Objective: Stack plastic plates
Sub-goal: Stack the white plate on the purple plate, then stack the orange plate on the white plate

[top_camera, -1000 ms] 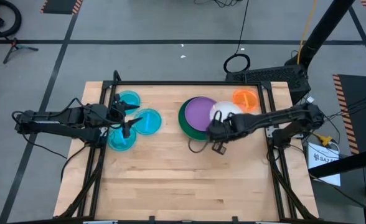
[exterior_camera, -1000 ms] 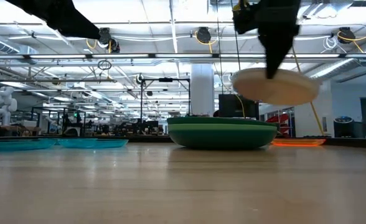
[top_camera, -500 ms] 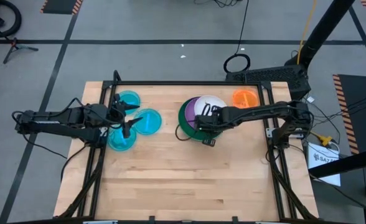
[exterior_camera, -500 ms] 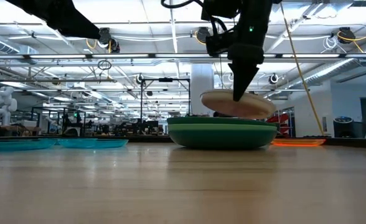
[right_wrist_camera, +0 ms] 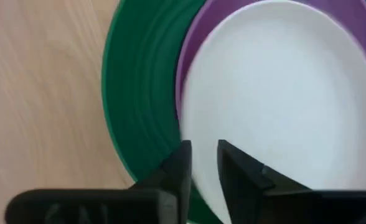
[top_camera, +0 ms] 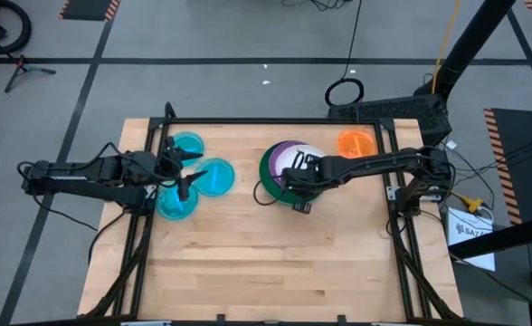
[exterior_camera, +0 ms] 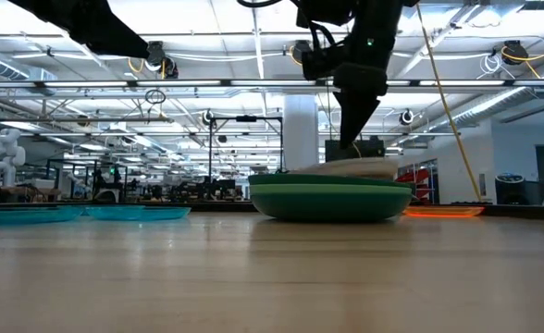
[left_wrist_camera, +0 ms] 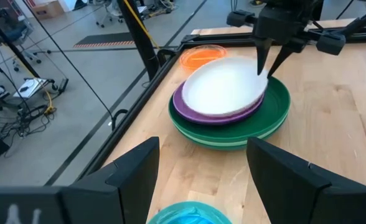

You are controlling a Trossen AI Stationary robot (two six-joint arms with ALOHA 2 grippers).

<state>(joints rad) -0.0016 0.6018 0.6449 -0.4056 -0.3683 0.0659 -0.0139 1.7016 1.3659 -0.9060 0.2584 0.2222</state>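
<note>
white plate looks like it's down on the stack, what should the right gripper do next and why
Probably lift the right gripper straight up. The white plate already lies on the purple plate, and the fingers stand slightly parted at its edge, so it seems released.

We've got 1 stack sitting right of the middle of the table (top_camera: 275, 263), toward the far half. The large plate (top_camera: 266, 177) is on the bottom, the medium plate (top_camera: 282, 150) lies on it, and the top plate (top_camera: 313, 152) lies on that, shifted a bit to the right. The right gripper (top_camera: 295, 184) is over the stack's near edge. 1 small divided plate (top_camera: 357, 143) lies just right of the stack, near the far right corner. Well apart on the left, 3 small plates (top_camera: 215, 177) lie clustered together, with the left gripper (top_camera: 183, 172) above them.
</note>
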